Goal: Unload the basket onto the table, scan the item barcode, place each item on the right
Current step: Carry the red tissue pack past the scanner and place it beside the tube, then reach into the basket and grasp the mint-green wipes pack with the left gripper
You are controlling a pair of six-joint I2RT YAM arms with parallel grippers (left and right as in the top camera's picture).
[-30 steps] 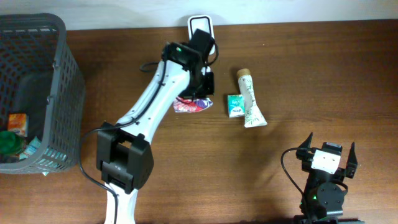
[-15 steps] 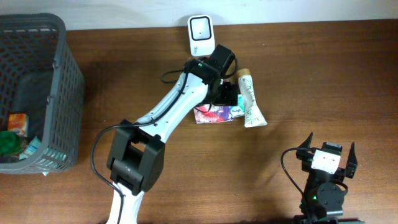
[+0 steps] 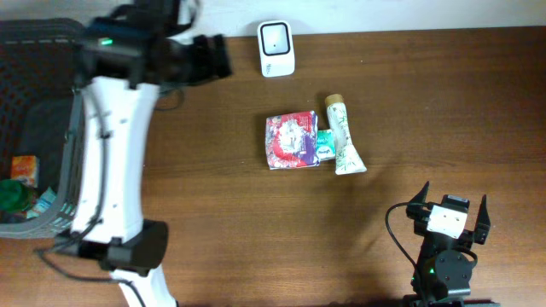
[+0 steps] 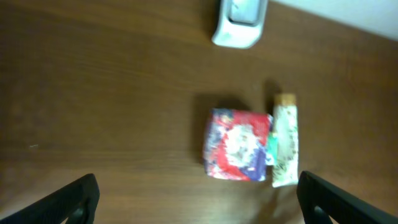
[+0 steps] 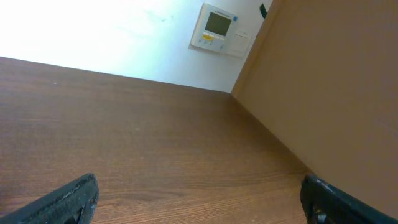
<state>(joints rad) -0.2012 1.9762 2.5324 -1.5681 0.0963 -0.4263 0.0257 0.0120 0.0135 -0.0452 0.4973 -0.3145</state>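
Left gripper (image 4: 198, 198), now wide and empty, has swung back toward the basket (image 3: 43, 223); the packet (image 3: 293, 141) lies against the box (image 3: 324, 145). Right gripper (image 3: 452, 201) stays wide.

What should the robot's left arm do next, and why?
Probably dip the left gripper into the basket for another item. Its jaws are open and empty. It hangs away from the red packet, green box and tube, which lie together near the scanner, while more items wait in the basket.
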